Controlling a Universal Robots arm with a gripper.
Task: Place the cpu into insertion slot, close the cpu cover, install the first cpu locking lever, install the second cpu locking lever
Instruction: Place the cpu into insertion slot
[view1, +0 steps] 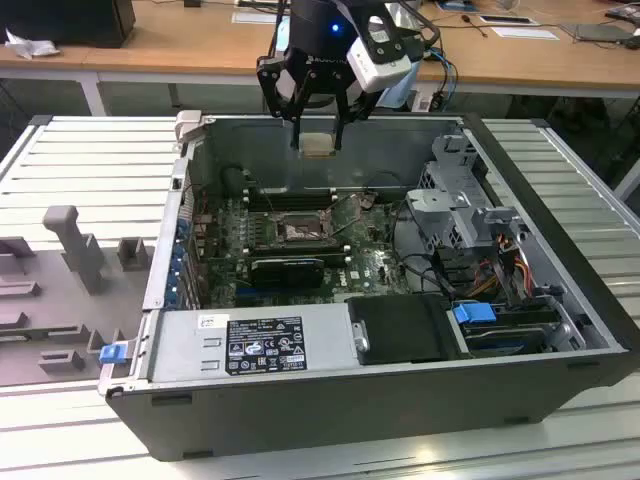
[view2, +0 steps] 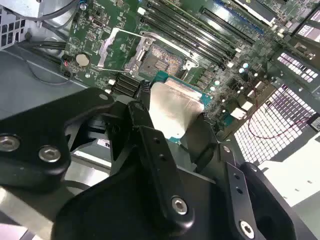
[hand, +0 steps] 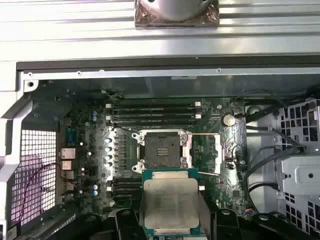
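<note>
My gripper (view1: 317, 135) hangs above the board in the open computer case, shut on the cpu (view1: 317, 146), a flat pale silver square. In the second wrist view the black fingers (view2: 144, 107) clamp the cpu (view2: 172, 110) by its edges. The insertion slot (hand: 161, 149) lies bare on the green board, below and a little ahead of the cpu (hand: 170, 205), with its contact field showing (view2: 162, 59). The cpu cover (view2: 117, 47) stands swung open beside the slot, on the coin battery's side. Thin lever rods (view1: 350, 205) rise next to the slot.
Long black memory slots (hand: 152, 112) run along one side of the socket, and a long black card (view1: 287, 267) lies on the other. A drive cage with cables (view1: 470, 220) fills the case on the exterior view's right. Grey fixtures (view1: 70, 250) sit outside on the left.
</note>
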